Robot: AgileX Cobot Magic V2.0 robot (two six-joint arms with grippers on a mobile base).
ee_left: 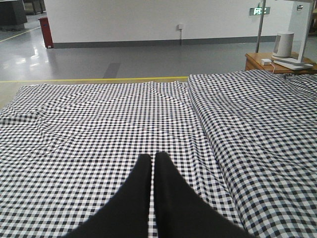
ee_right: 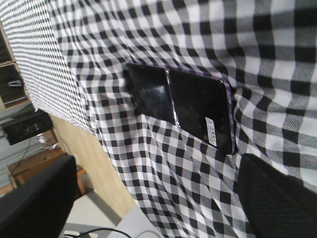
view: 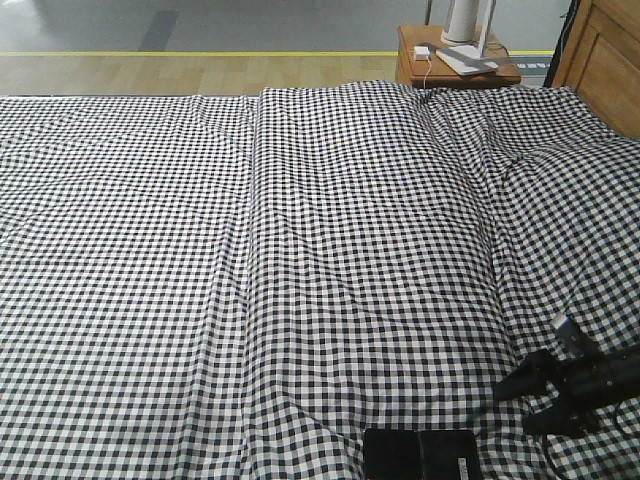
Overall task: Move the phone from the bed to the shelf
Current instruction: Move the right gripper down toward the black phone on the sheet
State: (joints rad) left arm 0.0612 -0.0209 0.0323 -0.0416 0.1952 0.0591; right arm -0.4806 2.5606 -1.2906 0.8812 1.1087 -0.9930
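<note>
The phone (view: 420, 455) is not yet lifted from the bed (view: 300, 250); the right gripper (view: 512, 412) is spread beside it, the left gripper (ee_left: 152, 157) pressed together.

The phone (view: 418, 455) was laid on the bed (view: 300, 250) at its near edge, with the right gripper (view: 522, 405) placed just to its right. A bedside table (view: 410, 70) was set behind the bed's far right corner.
</note>
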